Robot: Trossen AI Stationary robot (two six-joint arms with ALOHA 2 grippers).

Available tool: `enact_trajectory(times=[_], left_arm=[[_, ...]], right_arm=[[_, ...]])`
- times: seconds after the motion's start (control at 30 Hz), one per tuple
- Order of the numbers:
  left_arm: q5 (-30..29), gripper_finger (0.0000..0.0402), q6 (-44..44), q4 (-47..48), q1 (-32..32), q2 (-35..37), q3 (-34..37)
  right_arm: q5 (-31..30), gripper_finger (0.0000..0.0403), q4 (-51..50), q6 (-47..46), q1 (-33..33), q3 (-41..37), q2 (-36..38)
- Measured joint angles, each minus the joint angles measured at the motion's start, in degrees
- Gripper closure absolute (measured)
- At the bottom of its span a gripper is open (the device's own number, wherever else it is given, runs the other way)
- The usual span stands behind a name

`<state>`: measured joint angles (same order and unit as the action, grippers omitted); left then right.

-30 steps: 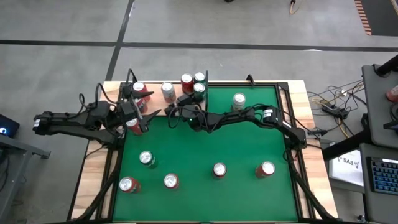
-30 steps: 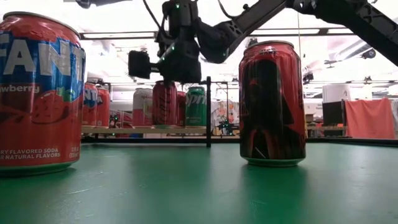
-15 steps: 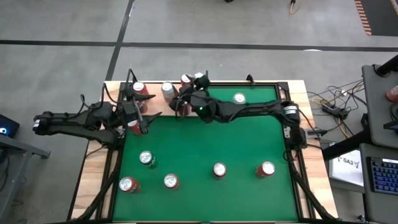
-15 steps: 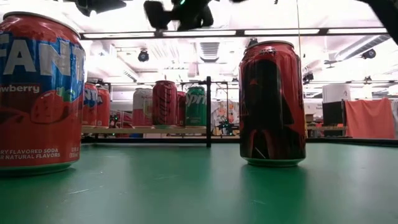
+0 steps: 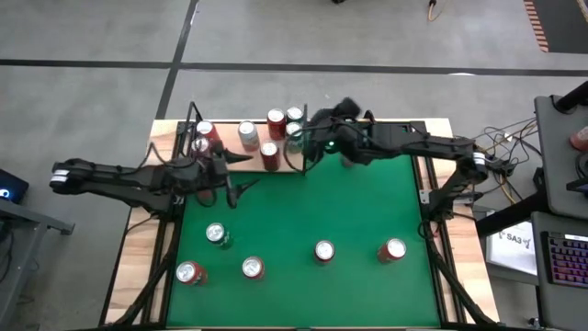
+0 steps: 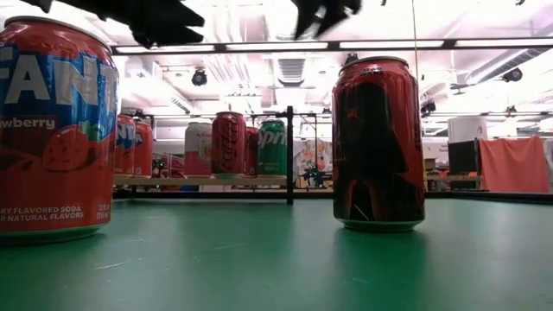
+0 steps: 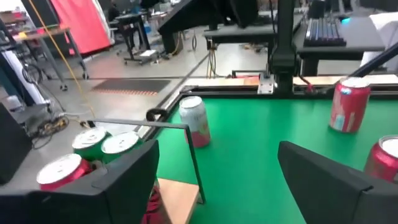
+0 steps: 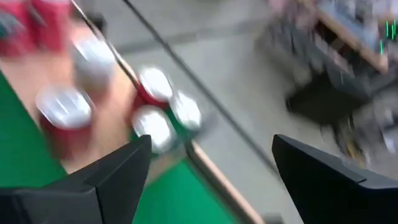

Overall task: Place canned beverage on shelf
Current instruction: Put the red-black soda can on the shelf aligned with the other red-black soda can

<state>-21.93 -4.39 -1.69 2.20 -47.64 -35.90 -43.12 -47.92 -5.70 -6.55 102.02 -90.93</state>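
Seven cans [image 5: 217,234] wait on the counter [image 5: 303,221]: rigid, prob. slick, take mid-wall. Left hand [image 5: 223,187] and right hand [image 5: 323,124] both wide open, empty.

Bright green felt surface [image 5: 312,216], pale wood shelf [image 5: 241,154] with black rods, red, silver and green cans

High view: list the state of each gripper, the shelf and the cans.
Left gripper: open, empty, over the green felt.
Right gripper: open, empty, beside the shelf.
Pale wood shelf: holds upright cans.
Red can: upright on shelf, free.
Seven cans on felt, e.g.: upright.
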Motion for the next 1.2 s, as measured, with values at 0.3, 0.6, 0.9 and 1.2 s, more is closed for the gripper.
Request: enact_trajectory(times=[0.3,0.6,0.9,1.2], left_arm=[[-0.1,0.0173,-0.2,4.2,-1.5,-12.9,-9.4],[-4.1,0.0356,-4.5,10.2,-4.9,-20.7,-15.5],[12.9,0.0399,-3.5,12.9,-13.8,-21.5,-15.5],[17.7,0.0401,-10.2,28.6,-16.9,-21.8,-20.5]], right_arm=[[3.4,0.0078,-15.9,-8.8,-0.6,-3.9,1.7],[18.0,0.0148,-5.2,-3.4,-0.1,-14.6,4.5],[19.2,0.0306,8.4,-1.0,-0.2,-26.9,16.6],[19.4,0.0391,21.0,4.8,-0.2,-36.0,24.5]])
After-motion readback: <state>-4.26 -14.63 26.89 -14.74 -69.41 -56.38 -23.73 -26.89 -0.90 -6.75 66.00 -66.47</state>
